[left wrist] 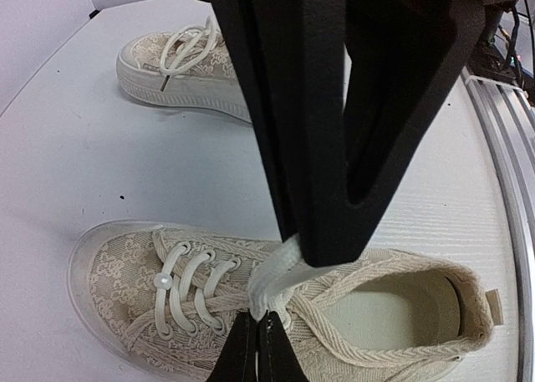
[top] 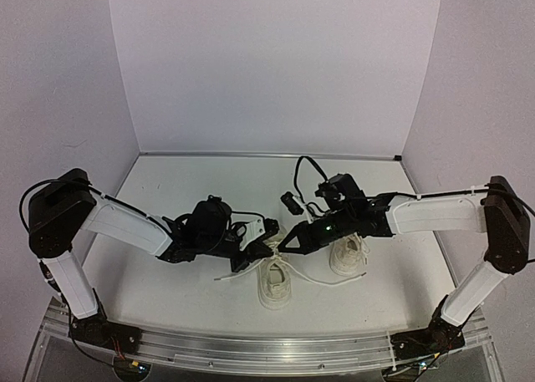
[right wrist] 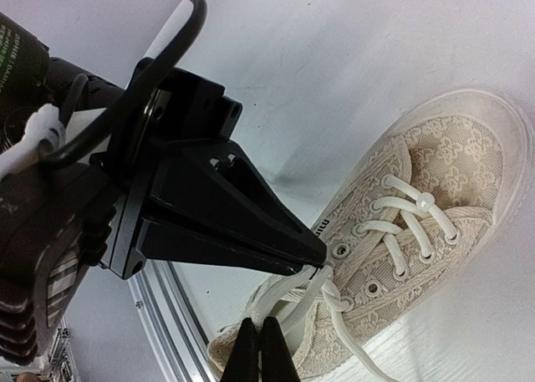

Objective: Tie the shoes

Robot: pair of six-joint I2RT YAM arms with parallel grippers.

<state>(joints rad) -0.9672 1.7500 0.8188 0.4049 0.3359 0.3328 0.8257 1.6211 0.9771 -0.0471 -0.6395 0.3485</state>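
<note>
— Now, task status per the views?
— Early stage, by est. Near shoe (top: 274,283) sits lower centre of the top view. Its lace (left wrist: 280,269) shows no bow, and two ends trail loose on the table (top: 167,303), one toward lower left, one toward lower right.
— Gripper status?
— Left gripper (left wrist: 256,328): jaws fully closed, pinching the lace just above the shoe's opening, bottom centre of its wrist view. Right gripper (right wrist: 260,330): also closed, and a strand of the same lace appears to run into its tips. The two tips are near touching over the near shoe.
— Step in hand?
— Prob. crossing or forming the first knot. Strands run betw. the two tips, but whether anything is cinched can't be told.
— 2nd shoe?
— Other shoe (top: 349,255) is right of centre in the top view, just beside the near one and partly under the right arm. It is laced, w/ a slack loop visible at upper left of the left wrist view. No finished bow seen.
— Remaining?
— Est.: finish knot + bow on the near shoe, then the full sequence on the other shoe. Most of the task is left.
</note>
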